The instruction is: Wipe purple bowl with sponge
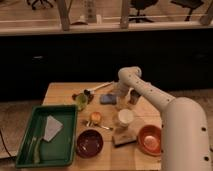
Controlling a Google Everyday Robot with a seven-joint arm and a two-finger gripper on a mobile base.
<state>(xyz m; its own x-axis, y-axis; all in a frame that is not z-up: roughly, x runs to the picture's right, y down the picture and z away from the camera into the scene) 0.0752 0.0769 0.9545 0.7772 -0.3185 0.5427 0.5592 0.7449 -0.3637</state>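
The purple bowl (90,143) stands empty near the table's front edge, right of the green tray. The sponge (108,99), a small flat blue-grey pad, lies in the middle of the table toward the back. My gripper (119,96) hangs down from the white arm just right of the sponge, close to it, and well behind the purple bowl. I cannot tell whether it touches the sponge.
A green tray (30,122) at front left holds a cleaver-like tool with a pale grey blade (51,127). An orange bowl (150,139), a tan-and-dark block (123,139), a white cup (125,118) and a small orange object (95,117) stand near the purple bowl. A green object (81,102) and a white-handled utensil (100,88) lie behind.
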